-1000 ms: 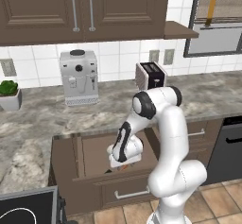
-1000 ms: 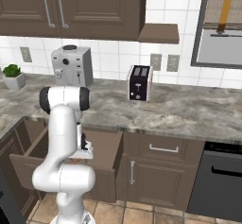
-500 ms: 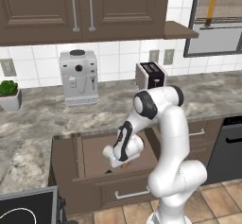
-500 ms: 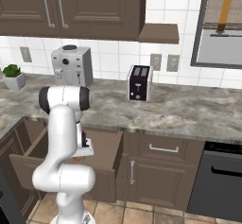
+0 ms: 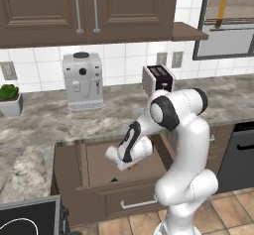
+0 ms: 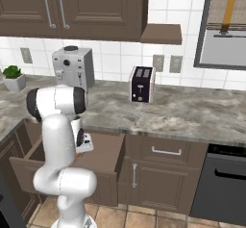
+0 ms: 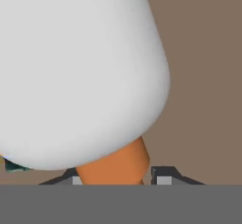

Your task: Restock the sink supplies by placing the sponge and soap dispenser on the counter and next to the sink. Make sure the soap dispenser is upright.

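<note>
The soap dispenser (image 7: 71, 67), a white bottle with an orange nozzle (image 7: 113, 164), looms close in the hand view. My gripper (image 7: 116, 178) is shut on that nozzle, one dark fingertip on each side. In the left base view the gripper (image 5: 116, 158) hangs low inside the open drawer (image 5: 94, 169) under the counter (image 5: 49, 122). A small dark green corner of the sponge (image 5: 114, 180) lies on the drawer floor just below the hand, and its edge (image 7: 14, 166) peeks out under the bottle. The sink is out of view.
A coffee machine (image 5: 83, 80) and a toaster (image 5: 158, 79) stand on the counter against the tiled wall, with a potted plant (image 5: 10, 99) at the far left. Closed cabinets hang above. A dishwasher front (image 6: 221, 186) is at the right, and the drawer's front panel (image 6: 62, 171) juts out toward the base.
The jaws have shut on the soap dispenser's nozzle. The hand has risen and tilted in the drawer, starting to lift the bottle.
</note>
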You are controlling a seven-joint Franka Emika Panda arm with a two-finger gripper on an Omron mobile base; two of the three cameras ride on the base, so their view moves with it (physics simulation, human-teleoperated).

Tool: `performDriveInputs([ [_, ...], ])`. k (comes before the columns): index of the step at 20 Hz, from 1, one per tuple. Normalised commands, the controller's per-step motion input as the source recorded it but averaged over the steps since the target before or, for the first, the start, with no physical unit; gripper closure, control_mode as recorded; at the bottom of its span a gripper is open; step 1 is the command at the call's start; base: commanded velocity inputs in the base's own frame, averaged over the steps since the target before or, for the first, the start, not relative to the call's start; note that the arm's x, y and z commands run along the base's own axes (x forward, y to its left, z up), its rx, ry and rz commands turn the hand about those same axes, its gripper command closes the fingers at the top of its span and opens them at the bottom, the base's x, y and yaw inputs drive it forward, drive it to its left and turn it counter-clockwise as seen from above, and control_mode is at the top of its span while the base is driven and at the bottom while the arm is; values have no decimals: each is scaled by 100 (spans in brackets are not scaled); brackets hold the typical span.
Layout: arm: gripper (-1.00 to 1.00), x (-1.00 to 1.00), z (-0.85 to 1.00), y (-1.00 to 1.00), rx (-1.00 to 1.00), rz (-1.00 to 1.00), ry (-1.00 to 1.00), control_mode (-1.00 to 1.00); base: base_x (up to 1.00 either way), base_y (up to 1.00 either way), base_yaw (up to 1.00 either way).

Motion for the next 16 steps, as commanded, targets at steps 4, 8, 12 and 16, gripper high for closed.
performDriveInputs([
  [4, 100, -23, 99, -43, 8, 16, -1, -100, 0, 0, 0],
  [8, 100, -25, 100, -45, 6, 12, 0, -100, 0, 0, 0],
  [12, 100, -28, 85, -37, 3, 14, 1, -100, 0, 0, 0],
  [16, 100, -5, 100, -33, 4, 13, 0, -100, 0, 0, 0],
])
